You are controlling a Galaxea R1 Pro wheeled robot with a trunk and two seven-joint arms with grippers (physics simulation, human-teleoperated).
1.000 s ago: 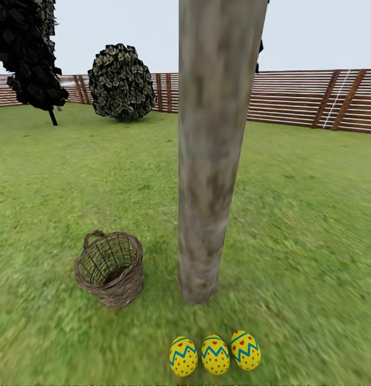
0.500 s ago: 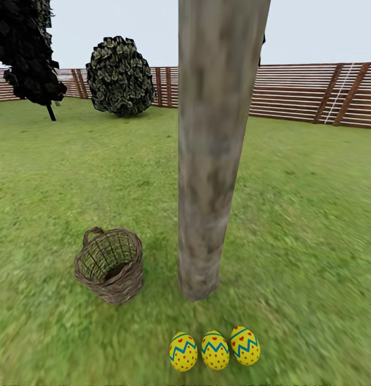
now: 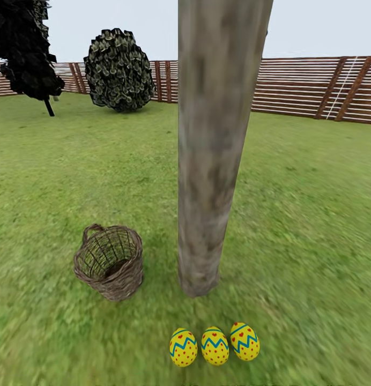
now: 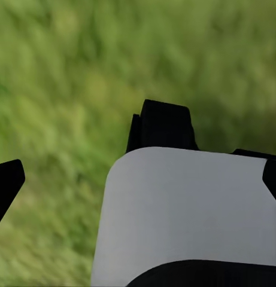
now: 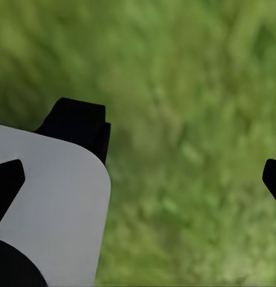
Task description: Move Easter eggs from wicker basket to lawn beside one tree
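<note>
I see 3 Easter eggs [image 3: 214,346] on lawn [image 3: 314,225] by tree [image 3: 209,161], wicker basket [image 3: 109,261] looks empty. Eggs prob smooth, rolly; grip midsection. Both pincers spread wide, holding nothing.

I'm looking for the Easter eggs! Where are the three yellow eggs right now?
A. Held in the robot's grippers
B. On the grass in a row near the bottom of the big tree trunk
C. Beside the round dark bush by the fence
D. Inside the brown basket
B: the three Easter eggs lie side by side on the lawn just in front of the tree, and the wicker basket looks empty.
</note>
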